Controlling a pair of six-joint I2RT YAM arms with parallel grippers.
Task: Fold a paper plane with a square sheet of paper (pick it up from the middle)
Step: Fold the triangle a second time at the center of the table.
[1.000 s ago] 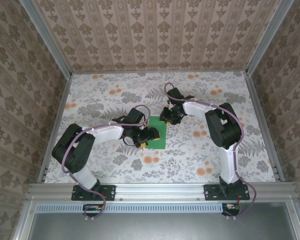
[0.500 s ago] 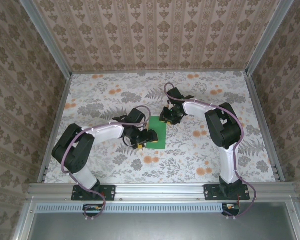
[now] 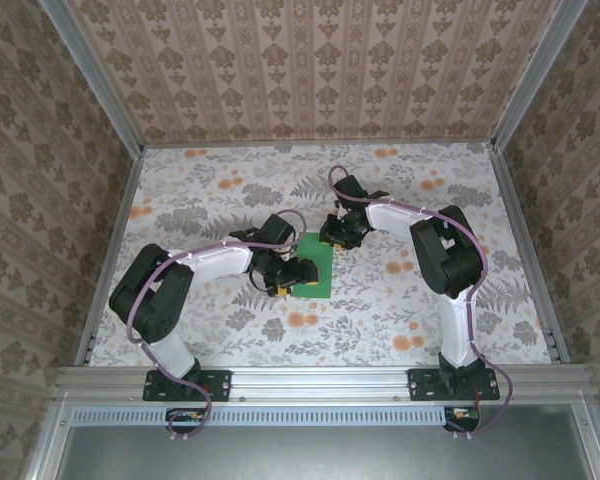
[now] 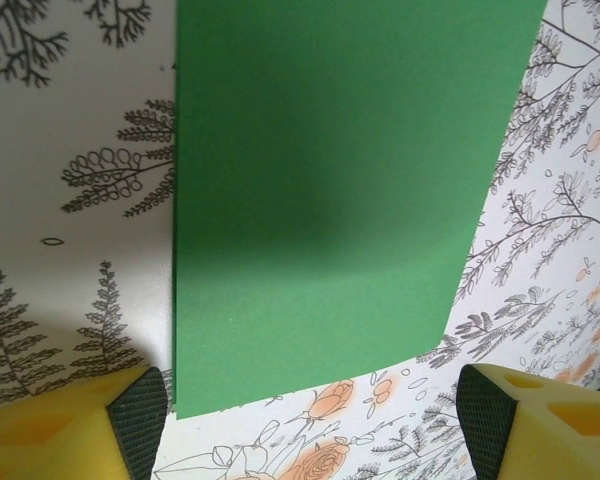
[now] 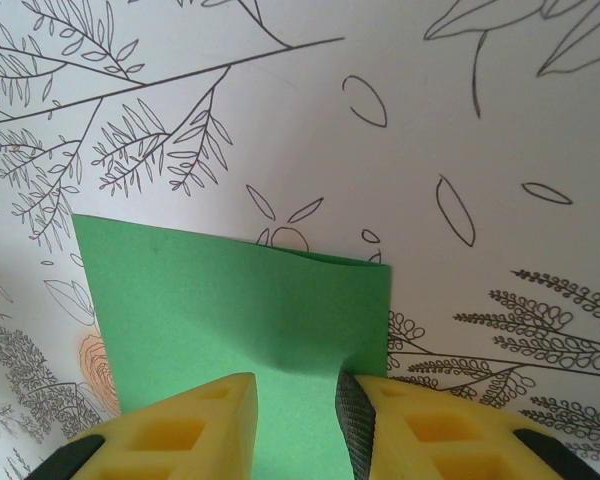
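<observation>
The square sheet of paper [image 3: 318, 262] lies flat on the flowered table as a bright green rectangle, longer than wide. In the left wrist view the paper [image 4: 320, 190] fills the upper middle, its near edge just beyond my left gripper [image 4: 310, 425]. That gripper [image 3: 292, 276] is open wide over the paper's near left corner and holds nothing. My right gripper [image 3: 332, 240] is at the far right corner. Its yellow fingers [image 5: 180, 430] stand a narrow gap apart, tips resting on the paper [image 5: 230, 300], which bulges slightly at its far edge.
The flowered table surface [image 3: 380, 320] spreads wide around the paper. Metal rails and patterned walls [image 3: 300, 70] close in the back and both sides. The right arm's elbow [image 3: 445, 250] stands to the right of the paper.
My left gripper has shifted slightly towards the paper's near left corner and opened a touch wider. The right gripper and the paper have stayed put.
</observation>
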